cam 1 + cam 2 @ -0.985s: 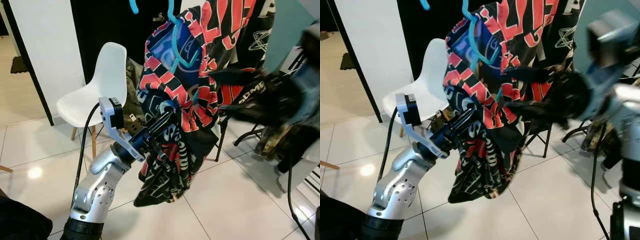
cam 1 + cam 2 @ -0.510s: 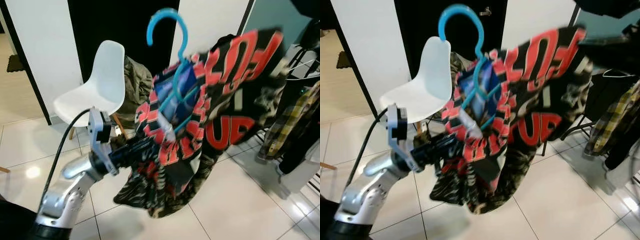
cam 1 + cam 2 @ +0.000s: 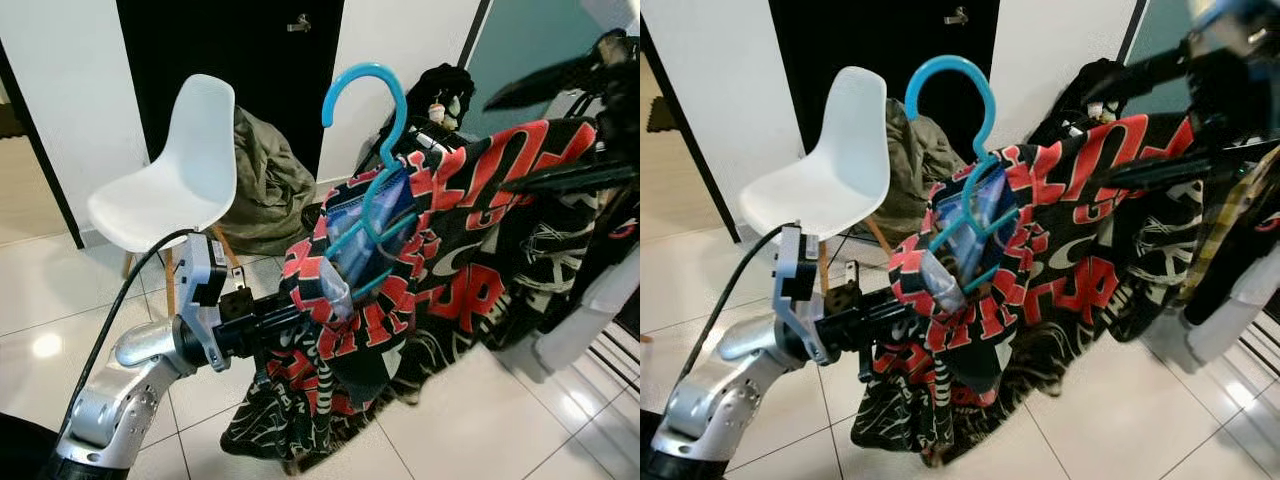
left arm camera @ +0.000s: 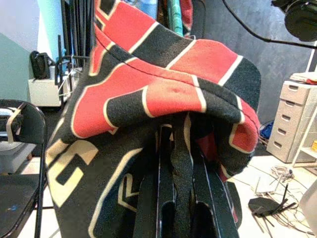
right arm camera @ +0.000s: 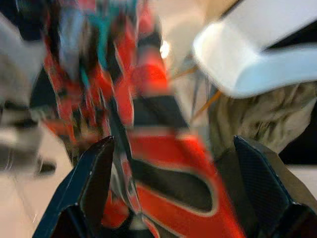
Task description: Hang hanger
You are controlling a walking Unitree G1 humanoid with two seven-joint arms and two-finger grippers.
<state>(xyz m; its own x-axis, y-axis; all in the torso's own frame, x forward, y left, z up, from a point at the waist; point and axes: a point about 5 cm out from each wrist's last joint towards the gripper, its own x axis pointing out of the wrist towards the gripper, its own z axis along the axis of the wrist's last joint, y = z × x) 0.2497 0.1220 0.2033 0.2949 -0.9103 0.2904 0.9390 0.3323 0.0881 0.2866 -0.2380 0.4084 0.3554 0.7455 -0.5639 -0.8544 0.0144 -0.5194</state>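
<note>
Right gripper (image 5: 171, 198) swung up right, blurred, jaws spread wide around the red-black shirt (image 3: 470, 250). Left gripper (image 3: 300, 315) buried in fabric, jaws clamped on shirt; blue hanger (image 3: 375, 190) sticks up from the collar.

Home (tiled floor (image 3: 470, 420); chair (image 3: 170, 190))

We see hanger (image 3: 372, 190) inside shirt (image 3: 440, 270), centre; chair (image 3: 170, 185) behind-left, a bundle (image 3: 262, 185), possibly clothing, beside it on floor (image 3: 480, 420).
</note>
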